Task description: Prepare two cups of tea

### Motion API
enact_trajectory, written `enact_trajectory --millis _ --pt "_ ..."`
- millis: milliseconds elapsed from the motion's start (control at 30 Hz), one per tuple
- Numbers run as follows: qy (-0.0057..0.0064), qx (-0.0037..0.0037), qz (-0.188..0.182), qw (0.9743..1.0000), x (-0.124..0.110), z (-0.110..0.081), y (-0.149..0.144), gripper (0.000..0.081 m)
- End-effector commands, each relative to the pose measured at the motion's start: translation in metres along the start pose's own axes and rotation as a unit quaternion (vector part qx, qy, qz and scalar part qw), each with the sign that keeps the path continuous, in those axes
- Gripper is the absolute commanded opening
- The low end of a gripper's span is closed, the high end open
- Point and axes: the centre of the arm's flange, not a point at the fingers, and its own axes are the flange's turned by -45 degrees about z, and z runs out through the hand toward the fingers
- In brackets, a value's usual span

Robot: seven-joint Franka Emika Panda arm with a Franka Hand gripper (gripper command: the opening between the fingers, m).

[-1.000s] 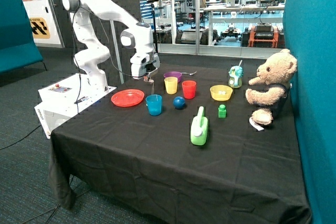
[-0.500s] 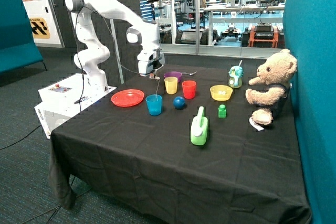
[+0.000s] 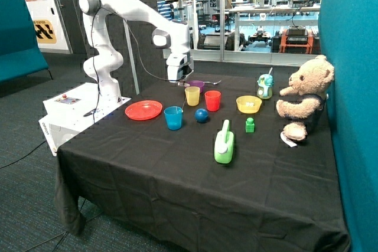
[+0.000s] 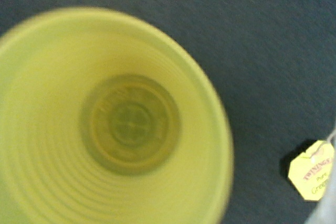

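The tool (image 3: 179, 78) hangs just above and a little to 10 o'clock of the yellow cup (image 3: 192, 95), near the purple bowl (image 3: 194, 85). Whether its fingers are parted or closed cannot be told, nor what they hold, though a thin string (image 3: 184, 102) drops from it beside the yellow cup. In the wrist view that cup (image 4: 113, 119) fills the picture from above and is empty inside; a small yellow tea tag (image 4: 311, 169) lies over the black cloth just beside its rim.

On the desk (image 3: 177, 169) the blue cup (image 3: 173, 117) stands at 7 o'clock of the yellow one, near it but apart. The red cup (image 3: 212, 100) sits just at 3 o'clock of the yellow cup, with a blue ball (image 3: 202, 115) between the red and blue cups, nearer the front. A red plate (image 3: 143, 110) lies at 9 o'clock of the blue cup. Further along are a yellow bowl (image 3: 248, 104) with white pieces in it, a green block (image 3: 250, 124), a green jug (image 3: 224, 143) and a teddy (image 3: 304, 95).
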Motion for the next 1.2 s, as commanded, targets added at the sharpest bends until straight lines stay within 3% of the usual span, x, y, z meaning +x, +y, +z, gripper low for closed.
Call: enact_trajectory --millis 0,600,1167 --pt "-0.0006 -0.00329 -0.023 0.9997 0.024 -0.001 -0.03 0.0" --pt "-0.0007 -0.00327 -0.052 0.9987 0.023 0.018 -0.064 0.0" --pt "-0.0007 -0.00327 -0.056 0.9984 0.029 0.028 -0.052 0.0"
